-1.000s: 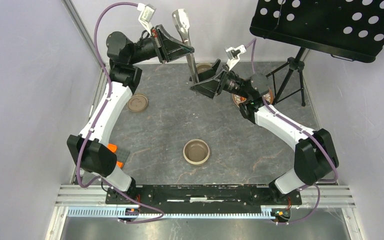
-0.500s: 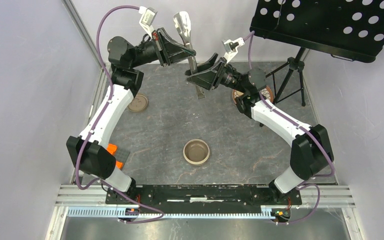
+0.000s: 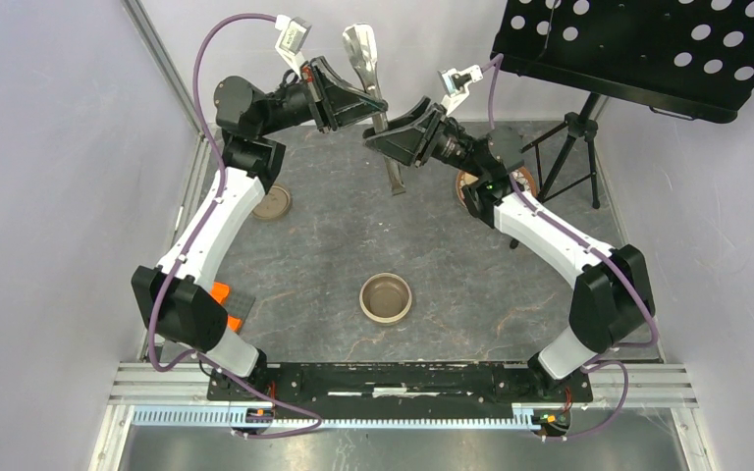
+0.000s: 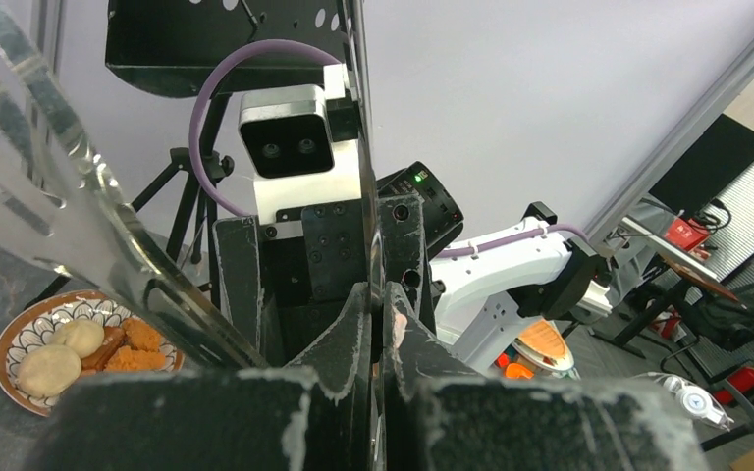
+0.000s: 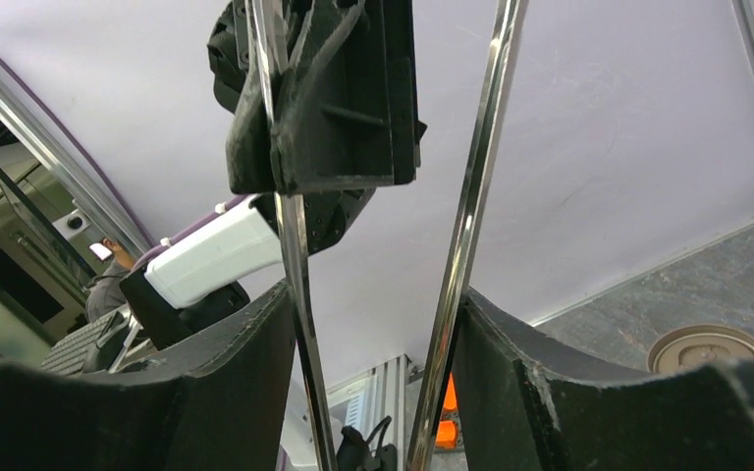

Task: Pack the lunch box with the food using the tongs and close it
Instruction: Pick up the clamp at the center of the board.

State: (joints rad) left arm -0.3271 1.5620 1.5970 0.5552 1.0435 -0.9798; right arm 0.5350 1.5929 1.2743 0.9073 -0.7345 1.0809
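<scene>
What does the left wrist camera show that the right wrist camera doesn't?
Only the left wrist view shows the patterned plate holding the food, the right arm's wrist camera and a black tripod. Only the right wrist view shows a round tan disc on the table, and both tong arms running between the fingers of the right claw. Both views show the tongs, with one arm pinched in the left claw.
</scene>
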